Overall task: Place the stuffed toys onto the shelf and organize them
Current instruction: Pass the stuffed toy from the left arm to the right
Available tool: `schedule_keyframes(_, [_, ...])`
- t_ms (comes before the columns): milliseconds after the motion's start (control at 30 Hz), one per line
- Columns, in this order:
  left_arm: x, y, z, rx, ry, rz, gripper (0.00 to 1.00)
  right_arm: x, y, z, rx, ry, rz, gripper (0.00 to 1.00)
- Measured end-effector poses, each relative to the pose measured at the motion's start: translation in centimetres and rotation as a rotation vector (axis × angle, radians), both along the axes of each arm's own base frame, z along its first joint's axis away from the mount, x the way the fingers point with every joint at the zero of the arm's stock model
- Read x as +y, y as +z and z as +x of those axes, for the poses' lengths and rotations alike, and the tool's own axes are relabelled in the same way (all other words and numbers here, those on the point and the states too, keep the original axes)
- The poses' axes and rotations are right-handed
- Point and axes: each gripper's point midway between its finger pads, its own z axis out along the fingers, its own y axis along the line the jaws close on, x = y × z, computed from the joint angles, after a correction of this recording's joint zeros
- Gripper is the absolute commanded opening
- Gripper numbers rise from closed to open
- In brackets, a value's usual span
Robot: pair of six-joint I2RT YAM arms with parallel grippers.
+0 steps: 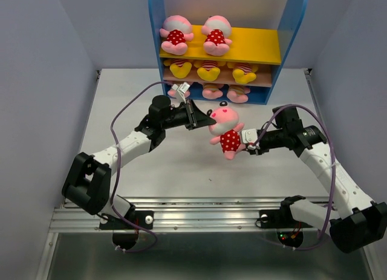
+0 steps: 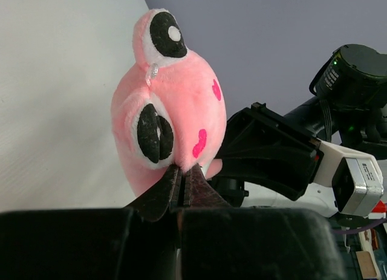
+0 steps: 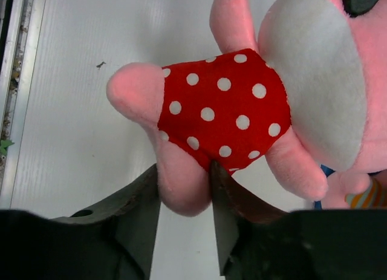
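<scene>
The right tool (image 3: 184, 178) is closest, at the bottom of its own wrist view. Its two fingers (image 3: 136, 213) are partway closed, one on each side of a pink leg, and both touch it. The leg belongs to the spotted pig (image 1: 226, 130), so this tool has the pig by the leg. The left tool (image 2: 183, 174) is pinched tight on a bit of fluff at the edge of the pig's big head. Both tools hold the one toy, and it hangs in the air over the bench (image 1: 151, 165).

The pig is between the two tools. Its head points toward the shelf (image 1: 294, 20) and its legs point back toward the right tool. The shelf stands well apart from the pig, at the far side of the bench.

Two other spotted pigs (image 1: 176, 33) lie side by side at the left of the yellow board (image 1: 260, 45). The right part of that board is bare. The bears (image 1: 208, 69) fill the board below.

I think the pig goes in that bare spot. The spot lies far off and a little to the right of the pig, so the right arm looks nearer to it. I think one tool has to let go first.
</scene>
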Motion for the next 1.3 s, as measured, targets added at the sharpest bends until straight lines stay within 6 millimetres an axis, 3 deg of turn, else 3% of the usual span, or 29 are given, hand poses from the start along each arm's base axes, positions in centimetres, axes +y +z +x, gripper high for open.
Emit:
schedule_keyframes(100, [-0.1, 0.6, -0.1, -0.004, -0.008, -0.021, 0.00, 0.1, 0.3, 0.3, -0.002, -0.016, 0.012, 0.13])
schedule_keyframes(133, [-0.2, 0.8, -0.1, -0.005, -0.011, -0.028, 0.00, 0.2, 0.4, 0.4, 0.003, -0.025, 0.018, 0.02])
schedule_keyframes(267, [-0.2, 1.4, -0.2, -0.019, -0.017, -0.051, 0.00, 0.3, 1.0, 0.8, 0.013, -0.054, 0.035, 0.01])
schedule_keyframes(367, [-0.2, 1.7, -0.1, -0.039, -0.015, -0.060, 0.29, 0.4, 1.5, 0.9, 0.037, -0.083, 0.052, 0.01])
schedule_keyframes(400, [0.1, 1.8, 0.0, -0.047, -0.009, -0.062, 0.49, 0.4, 1.9, 0.9, 0.046, -0.097, 0.061, 0.01])
schedule_keyframes(467, [0.7, 2.1, 0.2, -0.059, 0.008, -0.065, 0.66, 0.4, 2.6, 0.9, 0.058, -0.119, 0.074, 0.01])
schedule_keyframes(500, [1.3, 2.3, 0.3, -0.073, 0.021, -0.064, 0.70, 0.4, 3.0, 0.9, 0.065, -0.135, 0.083, 0.01])
schedule_keyframes(633, [5.0, 4.2, 1.2, -0.167, 0.125, -0.032, 0.78, 0.3, 6.0, 1.5, 0.041, -0.191, 0.119, 0.01])
schedule_keyframes(800, [10.1, 6.5, 2.0, -0.349, 0.328, 0.103, 0.80, 0.0, 10.8, 2.5, -0.044, -0.253, 0.166, 0.01])
schedule_keyframes(1000, [15.2, 7.4, 0.8, -0.536, 0.514, 0.317, 0.81, -0.7, 15.8, 4.8, -0.162, -0.337, 0.194, 0.01])
schedule_keyframes(1067, [16.7, 6.9, 0.1, -0.571, 0.558, 0.371, 0.82, -0.9, 16.9, 5.8, -0.193, -0.370, 0.199, 0.01])
schedule_keyframes(1300, [20.7, 0.8, -2.2, -0.585, 0.622, 0.575, 0.84, -1.8, 19.8, 10.4, -0.268, -0.498, 0.199, 0.01])
